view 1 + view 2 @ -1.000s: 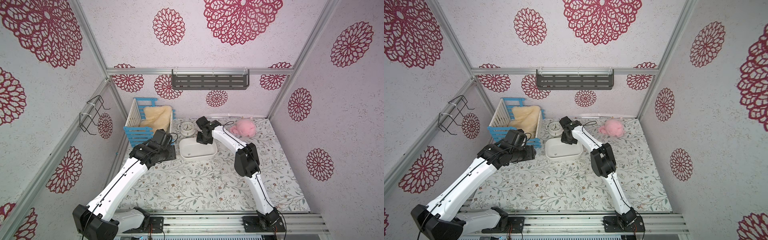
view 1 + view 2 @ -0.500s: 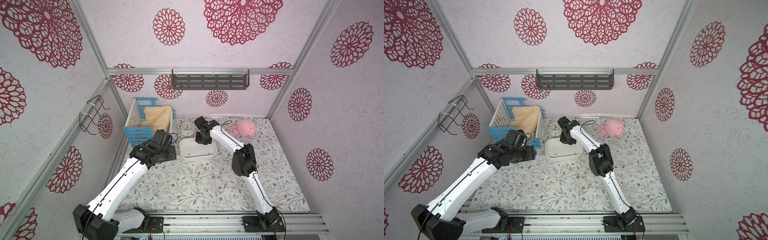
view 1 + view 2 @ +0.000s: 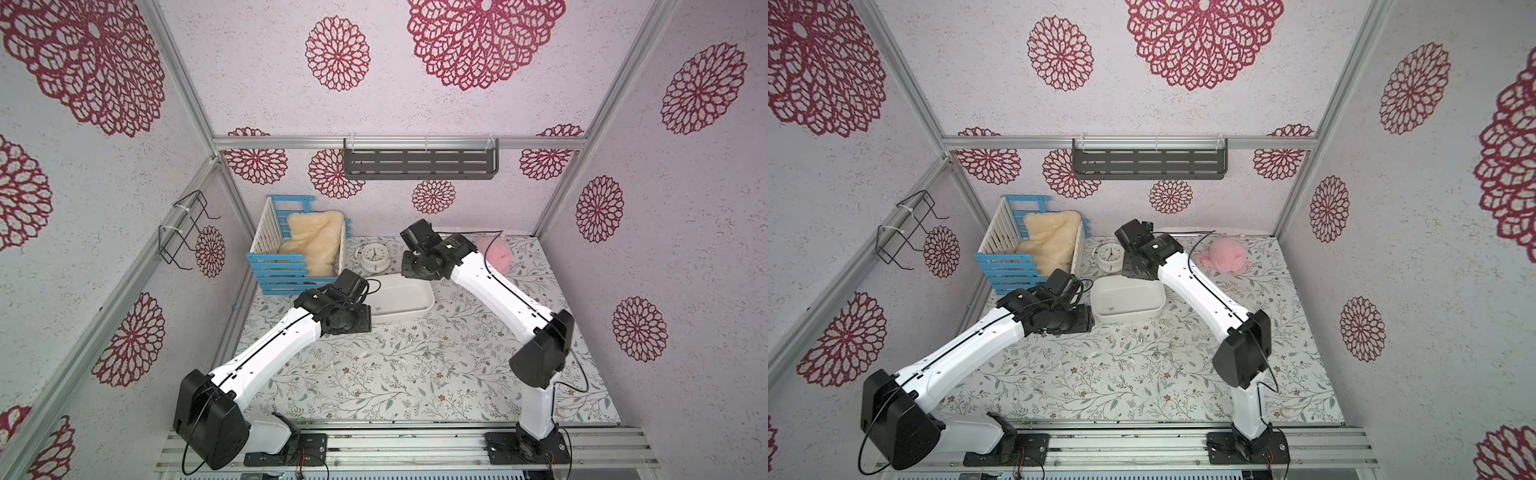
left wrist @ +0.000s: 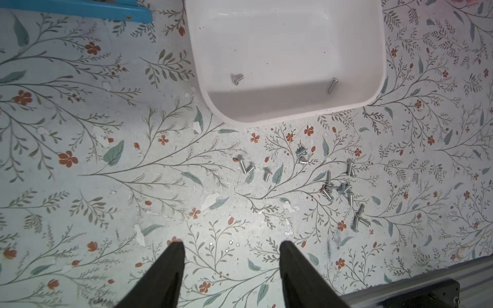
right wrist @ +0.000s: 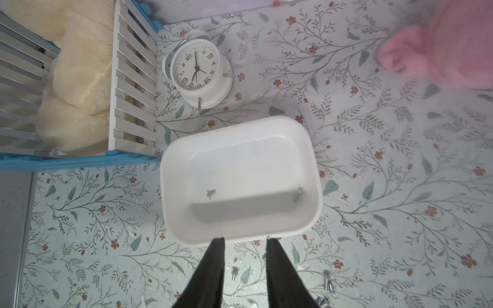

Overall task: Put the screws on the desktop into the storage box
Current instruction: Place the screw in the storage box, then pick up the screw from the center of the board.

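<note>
Left gripper [image 4: 231, 256]: spread, empty; screws [image 4: 266, 174] scattered on surface [image 4: 88, 202] ahead of it. Right gripper [image 5: 245, 241]: parted, empty; storage box [image 5: 248, 160] just ahead, holding two screws.

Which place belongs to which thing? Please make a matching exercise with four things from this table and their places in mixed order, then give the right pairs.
Things
1. fluffy cream cushion
2. round white alarm clock
3. fluffy pink soft toy
4. two small silver metal screws

Places
A. inside the shallow white plastic storage box
B. on the flowered desktop, away from the crate, on the side of the right arm
C. inside the blue-and-white slatted crate
D. on the flowered desktop, close beside the crate

Pairs: 1-C, 2-D, 3-B, 4-A
</note>
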Robot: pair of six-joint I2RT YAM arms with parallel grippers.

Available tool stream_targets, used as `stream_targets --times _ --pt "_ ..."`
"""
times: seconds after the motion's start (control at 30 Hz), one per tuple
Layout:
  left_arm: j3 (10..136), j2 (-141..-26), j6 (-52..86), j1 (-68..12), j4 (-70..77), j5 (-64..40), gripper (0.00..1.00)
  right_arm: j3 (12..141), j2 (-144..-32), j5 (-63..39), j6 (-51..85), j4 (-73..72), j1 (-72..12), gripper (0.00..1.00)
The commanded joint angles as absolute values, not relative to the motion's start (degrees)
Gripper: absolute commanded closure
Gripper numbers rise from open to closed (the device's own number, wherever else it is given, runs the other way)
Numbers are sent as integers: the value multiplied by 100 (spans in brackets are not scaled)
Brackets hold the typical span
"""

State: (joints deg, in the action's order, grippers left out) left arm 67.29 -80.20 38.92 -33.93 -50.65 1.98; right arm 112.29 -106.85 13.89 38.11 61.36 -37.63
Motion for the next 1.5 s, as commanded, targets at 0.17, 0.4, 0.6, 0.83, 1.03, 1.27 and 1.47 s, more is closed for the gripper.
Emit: stream_targets --times 0.17,0.4,0.6,0.83,1.03,1.27,1.47 --pt "6621 -8674 4748 -3501 -4544 506 44 8928 -8946 1551 4020 5442 -3507 68" --pt "6869 -9408 5270 -3710 -4531 732 44 8102 -8152 1473 3964 5546 -3198 68" --pt "7168 -9861 5425 -3882 -4526 840 44 7507 -7552 1363 3869 5467 -2911 68" --pt "7303 -10220 5605 -3990 -4459 784 45 7114 -7181 1233 3766 5406 -2601 67" --pt "7356 -10471 5692 -4008 -4419 691 46 7027 -7146 1152 3661 5367 -2492 68" --pt "7436 -10783 5665 -4008 -4412 728 48 6943 -7186 1067 3599 5282 -2434 68" --pt "7471 -10949 5634 -4001 -4352 676 54 6916 -7165 1055 3597 5265 -2413 68"
